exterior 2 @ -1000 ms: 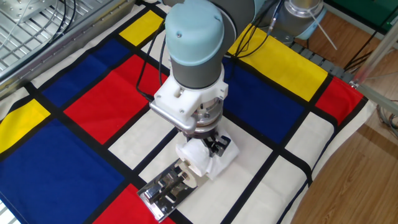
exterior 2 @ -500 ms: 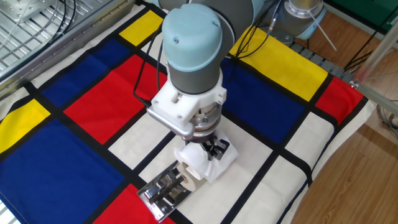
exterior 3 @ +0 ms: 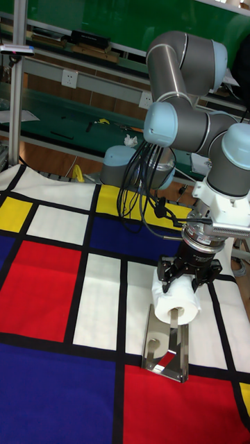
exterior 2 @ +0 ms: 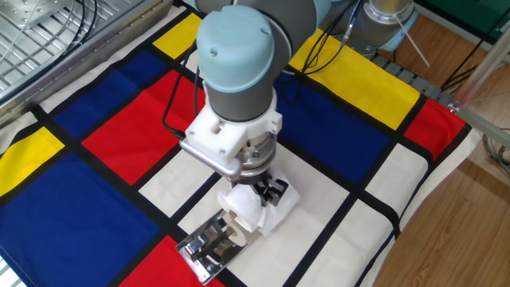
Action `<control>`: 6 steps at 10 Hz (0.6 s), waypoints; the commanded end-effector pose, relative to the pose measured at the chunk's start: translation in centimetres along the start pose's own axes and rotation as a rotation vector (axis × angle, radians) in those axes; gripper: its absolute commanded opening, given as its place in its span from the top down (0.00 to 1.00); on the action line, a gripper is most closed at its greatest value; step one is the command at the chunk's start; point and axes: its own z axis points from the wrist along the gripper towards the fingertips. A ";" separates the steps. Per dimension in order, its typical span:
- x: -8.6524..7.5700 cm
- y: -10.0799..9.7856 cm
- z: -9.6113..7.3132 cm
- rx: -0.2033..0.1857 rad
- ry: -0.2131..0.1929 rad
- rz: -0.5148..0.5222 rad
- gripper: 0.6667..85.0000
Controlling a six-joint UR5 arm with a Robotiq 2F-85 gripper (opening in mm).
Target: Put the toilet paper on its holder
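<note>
1. The gripper (exterior 3: 182, 279) grasps the toilet paper (exterior 3: 178, 300), fingers clamped on either side.
2. The roll hangs just above the far end of the chrome holder (exterior 3: 167, 354), on the checked cloth (exterior 3: 62, 291).
3. Its core seems lined up with the bar, though the arm partly hides this.
4. To seat it well, keep the core level and slide slowly along the bar.

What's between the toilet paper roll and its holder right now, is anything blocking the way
Nothing visible blocks it. The gripper is clamped on the toilet paper, which sits right over the far end of the holder. The tip of the holder's bar is already inside the roll's hollow core, with only bare checkered cloth around them.
</note>
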 end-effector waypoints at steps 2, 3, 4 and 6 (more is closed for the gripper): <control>-1.6 -0.7 -0.4 -0.020 0.000 -0.024 1.00; -1.8 -0.6 -0.4 -0.025 -0.008 -0.021 1.00; -2.0 -0.4 -0.4 -0.031 -0.013 -0.012 1.00; -2.6 -0.1 -0.5 -0.044 -0.037 0.004 1.00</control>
